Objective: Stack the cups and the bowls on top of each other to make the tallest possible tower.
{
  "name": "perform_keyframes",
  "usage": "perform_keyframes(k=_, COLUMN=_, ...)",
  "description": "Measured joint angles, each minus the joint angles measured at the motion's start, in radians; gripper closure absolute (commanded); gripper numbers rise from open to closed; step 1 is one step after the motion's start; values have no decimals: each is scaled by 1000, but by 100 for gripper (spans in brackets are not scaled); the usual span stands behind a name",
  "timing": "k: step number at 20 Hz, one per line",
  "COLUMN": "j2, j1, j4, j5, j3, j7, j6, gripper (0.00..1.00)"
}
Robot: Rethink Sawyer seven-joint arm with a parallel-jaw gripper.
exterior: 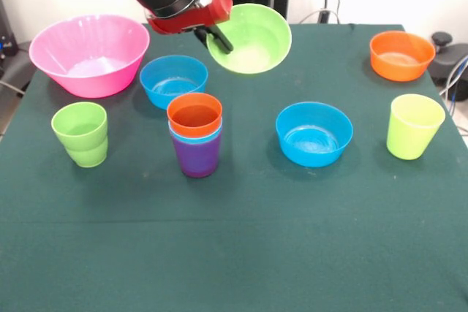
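Gripper (pixel 217 36): clamped on rim of green bowl (pixel 252 40), bowl tilted, lifted above table (pixel 241 253).
Tower (pixel 195 137): purple cup as base, lt-blue cup nested in it, orange cup on top; centre of table.
Stepped green cup (pixel 80 134): left. Yellow-green cup (pixel 413 126): right.
Blue bowls: one (pixel 173 80) behind tower, one (pixel 314 134) to its right.
Pink bowl (pixel 89 53): back left. Orange bowl (pixel 401 55): back right.
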Motion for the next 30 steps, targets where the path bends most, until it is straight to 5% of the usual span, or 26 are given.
perform_keyframes(k=15, j2=8, j1=-5, j4=-151, j5=-99, j3=13, j7=0, j6=1, gripper=100)
perform_keyframes(k=30, j2=10, j1=-72, j4=-150, j5=-146, j3=50, j7=0, j6=-61, gripper=100)
